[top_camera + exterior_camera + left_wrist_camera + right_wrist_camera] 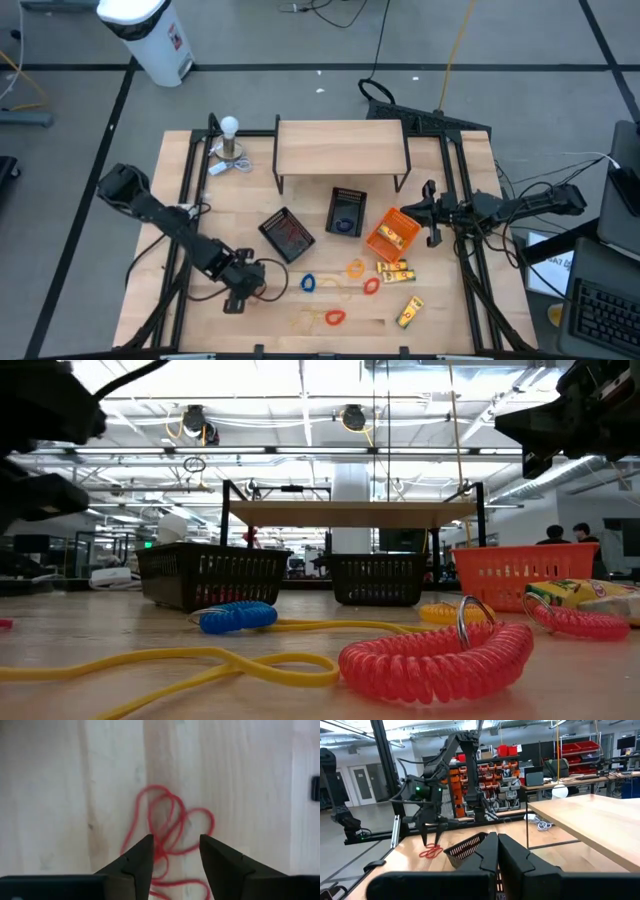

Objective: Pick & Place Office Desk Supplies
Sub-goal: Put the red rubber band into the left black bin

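Left tool point(175, 857), fingers apart, poised above a tangle of thin red cord lying flat on the pale wooden desk point(60, 785) near its front left area; in the right wrist view the same tool point(431, 839) hangs just over the red loops point(431, 852), which appear to trail up between the fingers, though whether they touch cannot be told. Right tool point(497, 851), fingers together and holding nothing, waits above the desk's right side near the orange tray point(392, 234). To take the cord cleanly, the left tool would judge best to straddle the spot where several strands cross, descend until the fingertips almost graze the wood, then pinch; the loops are limp and thin, so a grip on a single strand may let the rest slide free or snag. Other supplies lie toward the desk's front centre and right: a blue coil point(307, 283), an orange coil point(355, 268), red coils point(334, 318), each a glossy plastic spiral joined to a metal ring, plus a long yellow cord point(200, 660) and small yellow packets point(409, 313) with printed wrappers. Two black plastic baskets with slotted sides and a low wooden shelf point(340, 146) stand behind.
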Controlling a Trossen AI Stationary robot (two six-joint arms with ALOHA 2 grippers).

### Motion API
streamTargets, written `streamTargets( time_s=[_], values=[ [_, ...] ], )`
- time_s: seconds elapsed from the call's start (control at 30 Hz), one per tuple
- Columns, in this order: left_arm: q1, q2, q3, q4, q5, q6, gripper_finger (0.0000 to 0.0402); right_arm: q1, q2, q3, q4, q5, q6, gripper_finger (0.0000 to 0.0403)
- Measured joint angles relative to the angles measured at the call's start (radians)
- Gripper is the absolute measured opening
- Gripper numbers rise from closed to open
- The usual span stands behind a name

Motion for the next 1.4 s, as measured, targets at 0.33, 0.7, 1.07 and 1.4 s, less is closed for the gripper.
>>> streamTargets(
  time_s=[0.33, 0.7, 1.07, 1.4],
  values=[
    [-0.043, 0.000, 0.000, -0.089, -0.058, 0.002, 0.0132, 0.000, 0.007, 0.000, 0.003, 0.001, 0.000, 0.0000],
    [-0.044, 0.000, 0.000, -0.089, -0.065, 0.031, 0.0131, 0.000, 0.007, 0.000, 0.002, 0.001, 0.007, 0.0000],
    [-0.042, 0.052, 0.000, -0.057, -0.037, 0.041, 0.0131, 0.000, 0.007, 0.000, 0.002, 0.001, 0.007, 0.0000],
    [-0.042, 0.085, 0.003, -0.058, -0.041, 0.057, 0.0131, 0.000, 0.009, 0.000, 0.002, 0.001, 0.020, 0.0000]
  ],
)
